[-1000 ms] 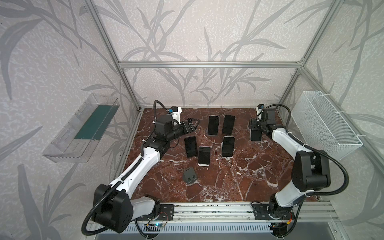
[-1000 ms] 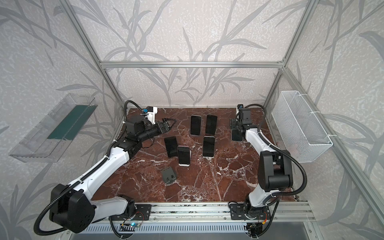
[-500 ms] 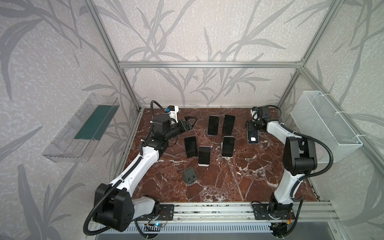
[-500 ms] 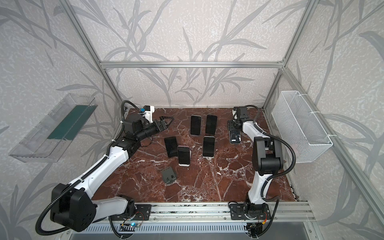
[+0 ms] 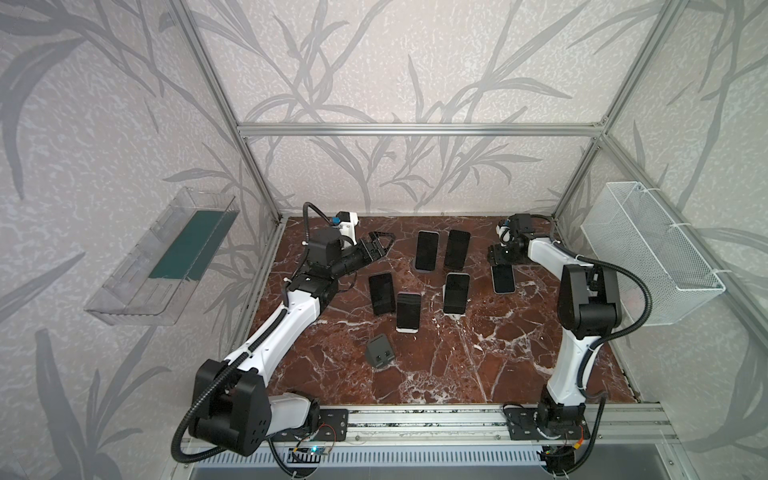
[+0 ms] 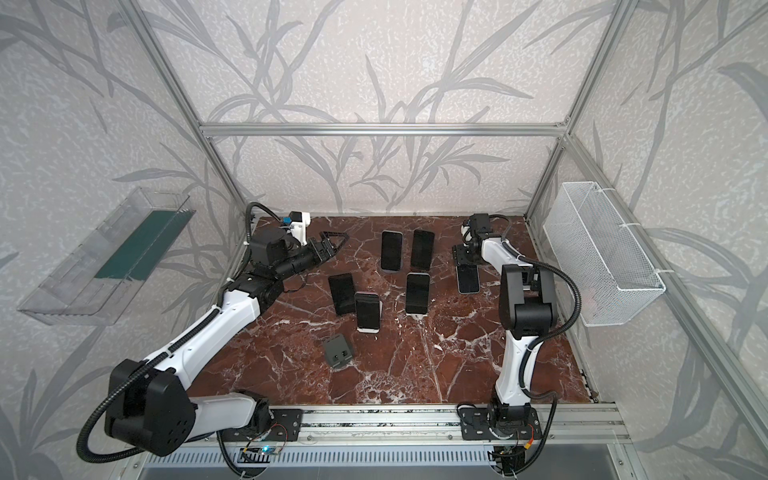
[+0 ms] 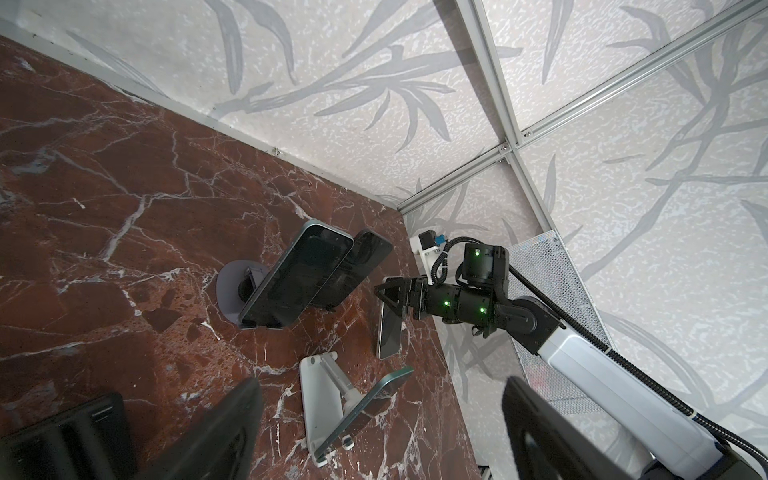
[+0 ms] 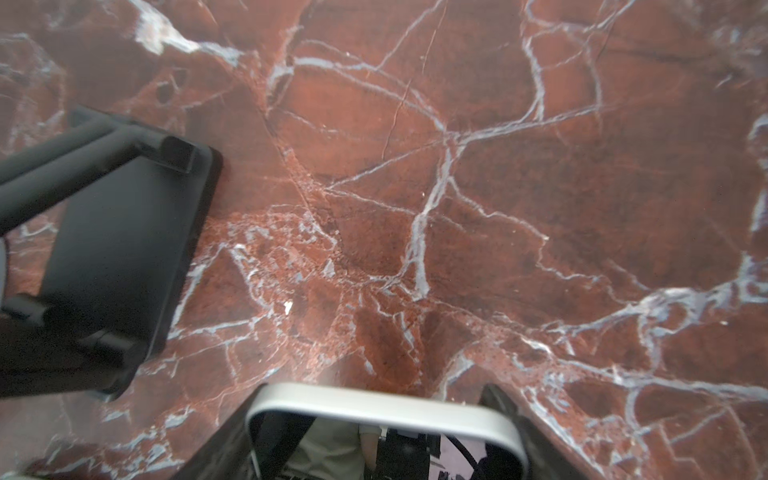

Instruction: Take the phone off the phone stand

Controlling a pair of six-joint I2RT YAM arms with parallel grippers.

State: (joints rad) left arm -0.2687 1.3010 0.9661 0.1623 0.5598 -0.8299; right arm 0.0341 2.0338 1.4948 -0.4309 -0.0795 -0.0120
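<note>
While the right tool point(image 7: 390, 297) is clamped on one end of the phone point(image 5: 503, 279) at the far right of the surface point(image 5: 457, 365), just beside the black phone stand point(image 8: 116, 249), the left tool point(image 5: 384, 245) hovers far left, jaws apart, empty.

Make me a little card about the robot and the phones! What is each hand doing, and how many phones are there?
right gripper: jaws shut on silver-edged phone, beside black stand holding another phone
left gripper: jaws open, empty
other phones: five, propped up on the table
grey stand: empty, nearer the front
</note>
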